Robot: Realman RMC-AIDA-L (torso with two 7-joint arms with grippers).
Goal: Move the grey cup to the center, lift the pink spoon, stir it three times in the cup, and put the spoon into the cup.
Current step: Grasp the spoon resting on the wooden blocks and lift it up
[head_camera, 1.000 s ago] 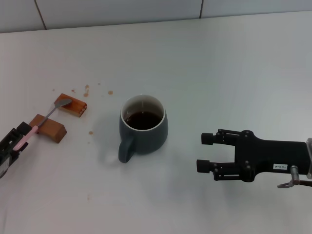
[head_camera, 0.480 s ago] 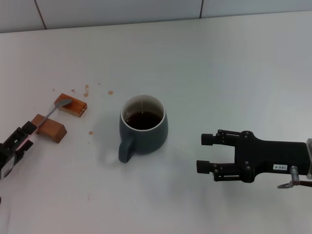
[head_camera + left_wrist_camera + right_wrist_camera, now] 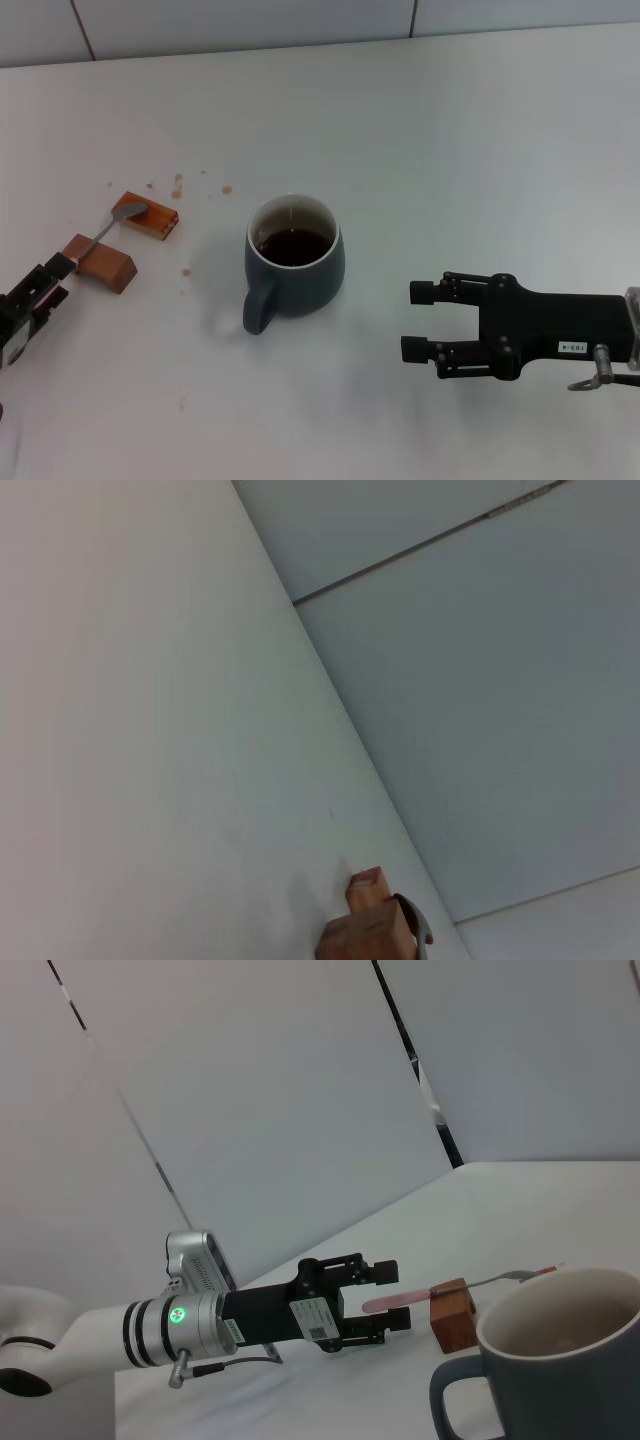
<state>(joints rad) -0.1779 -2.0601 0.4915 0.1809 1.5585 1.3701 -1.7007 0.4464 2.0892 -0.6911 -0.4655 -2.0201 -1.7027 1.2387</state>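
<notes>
We find the grey cup (image 3: pixel 294 262) upright at mid-table, dark liquid inside, handle toward the robot. The pink spoon (image 3: pixel 100 237) lies well to its left, propped across two wooden blocks (image 3: pixel 125 243), bowl on the far block. The left gripper (image 3: pixel 45 287) sits at the spoon's handle end, and the right wrist view shows the pink handle between its fingers (image 3: pixel 385 1272); whether they have closed on it we cannot tell. The right gripper (image 3: pixel 418 320) hangs spread wide and empty, beside the cup on its right. We judge the cup placed and the spoon pickup in hand; next comes a firm grasp and a straight lift off the blocks.
</notes>
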